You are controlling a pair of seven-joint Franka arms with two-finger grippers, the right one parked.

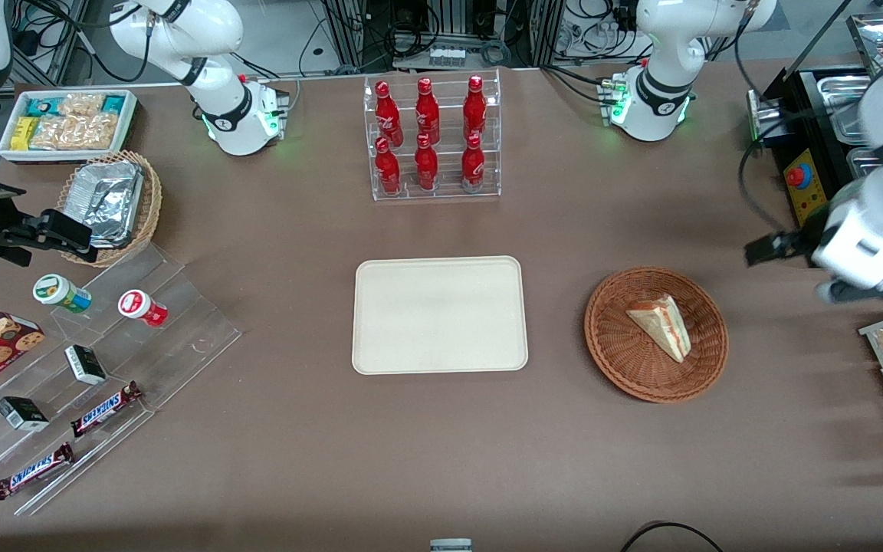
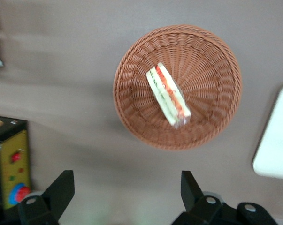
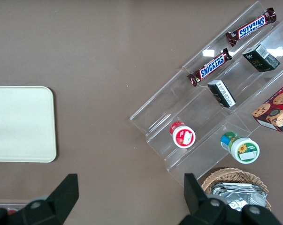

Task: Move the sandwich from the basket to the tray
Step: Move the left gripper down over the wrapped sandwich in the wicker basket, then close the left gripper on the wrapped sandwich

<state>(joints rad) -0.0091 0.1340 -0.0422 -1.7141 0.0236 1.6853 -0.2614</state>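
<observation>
- Gripper (image 2: 124, 194): fingers spread wide, empty, hovering above the table beside the basket.
- Tray (image 1: 440, 314): bare, near the basket.
- Basket (image 1: 616, 346): light wicker; may skid if nudged.
- Sandwich (image 1: 661, 326): lying in basket; soft layers may crush or separate under an off-centre pinch.

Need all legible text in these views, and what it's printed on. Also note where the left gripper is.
"SNICKERS": brown candy bar on the clear acrylic stepped stand.
"SNICKERS": second brown candy bar, same stand.
Unreadable: labels on the red bottles, red-lidded cup, green-lidded cup, small dark boxes, red cookie box.
No text: triangular sandwich, reddish-brown wicker basket, cream tray.
Left gripper: open, above the table beside the basket.
</observation>
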